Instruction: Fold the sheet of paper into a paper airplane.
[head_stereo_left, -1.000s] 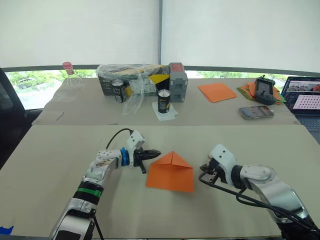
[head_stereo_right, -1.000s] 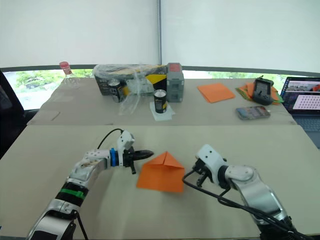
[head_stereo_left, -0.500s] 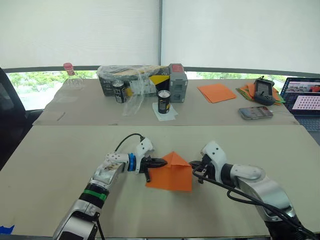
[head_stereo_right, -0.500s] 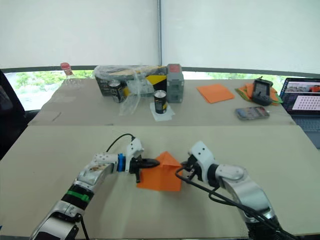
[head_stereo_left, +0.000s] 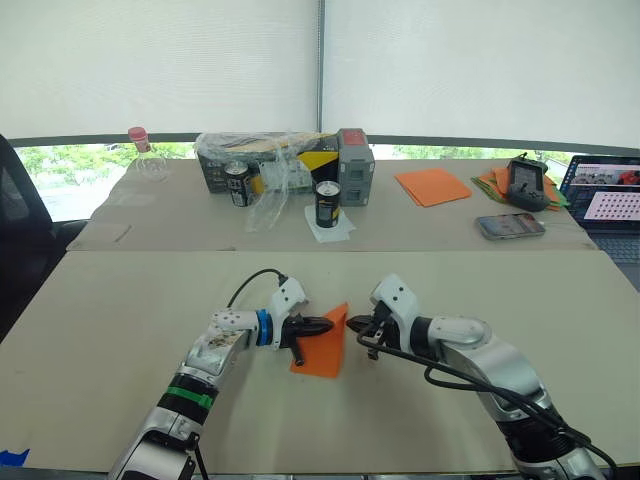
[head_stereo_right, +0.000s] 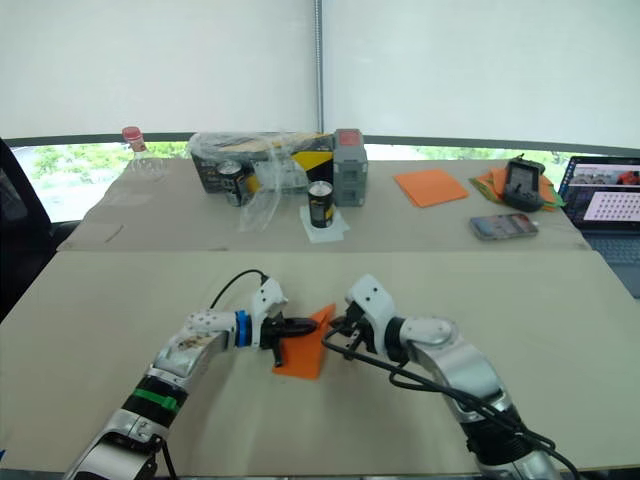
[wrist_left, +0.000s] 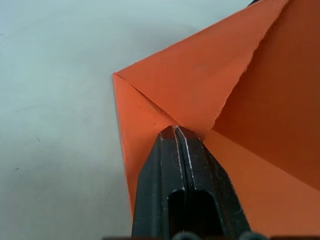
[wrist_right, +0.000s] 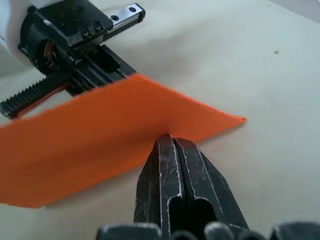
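Observation:
The orange sheet of paper (head_stereo_left: 320, 352) lies on the beige table (head_stereo_left: 120, 320), its top corners folded into a point. Its right half stands lifted off the table, tilting leftward. My left gripper (head_stereo_left: 325, 324) is shut, its tips pressing down on the sheet near the middle crease (wrist_left: 176, 129). My right gripper (head_stereo_left: 352, 324) is also shut, its tips (wrist_right: 171, 137) against the raised half of the sheet (wrist_right: 90, 150) from the right side. The two grippers are close together, with the standing paper between them.
On the far table are a stack of orange sheets (head_stereo_left: 434, 185), a mixed paper pile under a black device (head_stereo_left: 528, 182), a phone (head_stereo_left: 512, 225), a laptop (head_stereo_left: 605, 200), two cans (head_stereo_left: 328, 203), a wrapped box (head_stereo_left: 270, 160) and a bottle (head_stereo_left: 145, 155).
My right gripper moved left and pushed the sheet's right half up off the table. My left gripper slid onto the sheet and stayed there.

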